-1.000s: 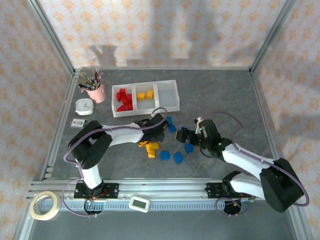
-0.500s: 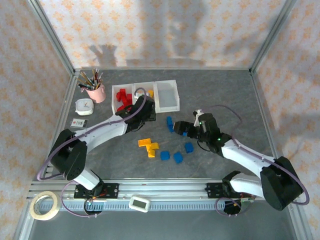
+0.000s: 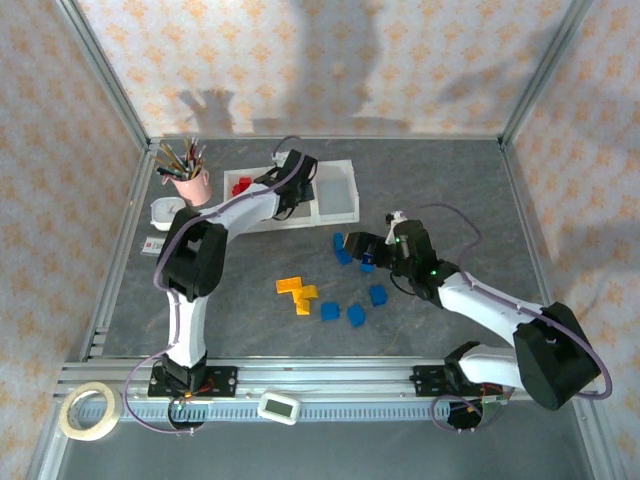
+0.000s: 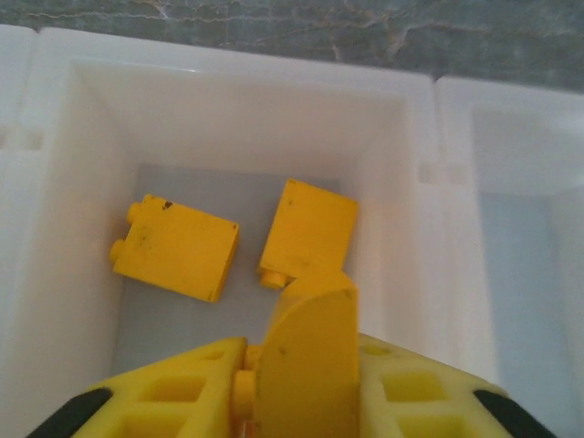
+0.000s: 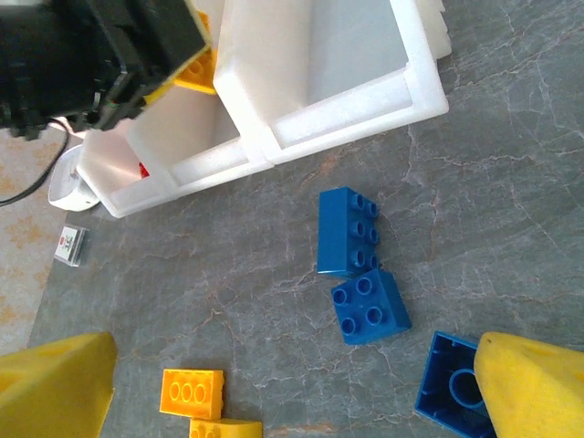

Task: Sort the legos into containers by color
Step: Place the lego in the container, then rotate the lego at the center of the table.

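The containers (image 3: 352, 190) are three joined white bins at the back of the table. My left gripper (image 3: 288, 192) hangs over the middle bin (image 4: 237, 100), shut on a curved yellow lego (image 4: 310, 356). Two yellow legos (image 4: 178, 248) (image 4: 308, 230) lie on that bin's floor. Red legos (image 3: 240, 187) show in the left bin. My right gripper (image 5: 292, 392) stands wide open low over the table, with blue legos (image 5: 347, 230) (image 5: 370, 306) just ahead of it and another (image 5: 452, 391) by its right finger. Yellow legos (image 3: 297, 292) and more blue legos (image 3: 342, 313) lie on the table.
A pink cup of pencils (image 3: 190, 180) stands left of the bins, with a small white clock (image 3: 167, 212) and a card (image 3: 158, 245) in front of it. A tape roll (image 3: 88, 410) and a white device (image 3: 278, 406) sit on the near rail.
My left arm swung from the middle of the table up to the middle bin, carrying the yellow lego. My right gripper crept left and farther away, toward the blue legos, staying open.
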### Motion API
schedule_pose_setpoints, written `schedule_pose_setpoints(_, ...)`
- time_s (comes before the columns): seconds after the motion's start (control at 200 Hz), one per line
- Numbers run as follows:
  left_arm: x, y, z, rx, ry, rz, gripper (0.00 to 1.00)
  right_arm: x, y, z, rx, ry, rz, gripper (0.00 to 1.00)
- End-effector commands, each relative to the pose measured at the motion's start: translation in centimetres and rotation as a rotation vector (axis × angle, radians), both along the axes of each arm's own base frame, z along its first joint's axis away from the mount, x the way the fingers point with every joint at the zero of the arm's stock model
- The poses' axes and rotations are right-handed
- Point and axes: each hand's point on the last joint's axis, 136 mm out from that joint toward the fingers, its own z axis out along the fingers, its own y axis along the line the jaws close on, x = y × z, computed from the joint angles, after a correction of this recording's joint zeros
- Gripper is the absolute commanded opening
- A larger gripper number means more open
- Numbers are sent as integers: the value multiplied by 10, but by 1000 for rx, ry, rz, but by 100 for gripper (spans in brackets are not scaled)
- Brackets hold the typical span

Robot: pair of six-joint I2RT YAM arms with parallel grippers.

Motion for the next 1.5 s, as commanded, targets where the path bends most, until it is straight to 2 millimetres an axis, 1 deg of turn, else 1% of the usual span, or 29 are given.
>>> schedule_pose_setpoints(0.0, 2, 9, 10, 56, 20, 13, 44, 14, 0, 22, 18, -62, -30, 100)
schedule_pose_setpoints(0.035, 1, 9, 12, 56, 22, 11, 47, 14, 0, 23, 16, -66, -28, 100)
schedule_pose_setpoints(0.135, -2, 4, 26, 20, 2, -14, 51, 14, 1, 23, 8, -66, -21, 100)
schedule_pose_setpoints(0.23, -9, 2, 45, -20, -33, -34, 51, 15, 3, 23, -1, -67, -8, 100)
schedule_pose_setpoints(0.3, -17, -1, 58, -46, -53, -54, 52, 15, 4, 22, -14, -65, 5, 100)
schedule_pose_setpoints(0.325, -21, -3, 61, -52, -56, -65, 52, 15, 4, 22, -19, -62, 11, 100)
schedule_pose_setpoints(0.34, -24, -4, 58, -52, -50, -74, 52, 14, 5, 22, -21, -61, 15, 100)
schedule_pose_setpoints(0.35, -26, -4, 69, -61, -69, -79, 52, 14, 5, 23, -22, -62, 17, 100)
schedule_pose_setpoints(0.38, -32, -6, 76, -66, -81, -96, 52, 13, 7, 23, -24, -62, 31, 100)
schedule_pose_setpoints(0.445, -47, -8, 84, -59, -88, -124, 53, 11, 9, 24, -35, -64, 55, 100)
schedule_pose_setpoints(0.536, -71, -3, 87, -37, -86, -149, 53, 7, 10, 21, -75, -54, 81, 100)
schedule_pose_setpoints(0.631, -100, 3, 82, -16, -70, -167, 54, 2, 12, 14, -125, -35, 114, 100)
schedule_pose_setpoints(0.711, -127, 8, 73, 4, -50, -183, 55, -4, 14, 11, -150, -31, 132, 100)
schedule_pose_setpoints(0.841, -168, 14, 51, 20, 2, -193, 58, -17, 24, 8, -180, -26, 180, 100)
schedule_pose_setpoints(0.896, -185, 18, 39, 21, 32, -189, 59, -24, 31, 5, -202, -23, 204, 100)
schedule_pose_setpoints(0.986, -208, 22, 24, 12, 64, -178, 62, -34, 38, -1, -227, -11, 234, 100)
schedule_pose_setpoints(1.071, -228, 26, 10, -4, 94, -163, 64, -41, 41, -6, -224, 1, 242, 100)
schedule_pose_setpoints(1.151, -244, 30, -2, 7, 124, -167, 68, -48, 46, -9, -201, 11, 252, 100)
schedule_pose_setpoints(1.226, -256, 35, -10, 28, 151, -150, 70, -52, 48, -12, -190, 21, 252, 100)
schedule_pose_setpoints(1.276, -262, 36, -16, 39, 164, -153, 71, -53, 48, -12, -184, 22, 248, 100)
schedule_pose_setpoints(1.371, -272, 33, -27, 58, 183, -173, 73, -52, 48, -12, -169, 23, 237, 100)
schedule_pose_setpoints(1.492, -280, 37, -39, 140, 206, -178, 76, -51, 49, -10, -165, 19, 236, 100)
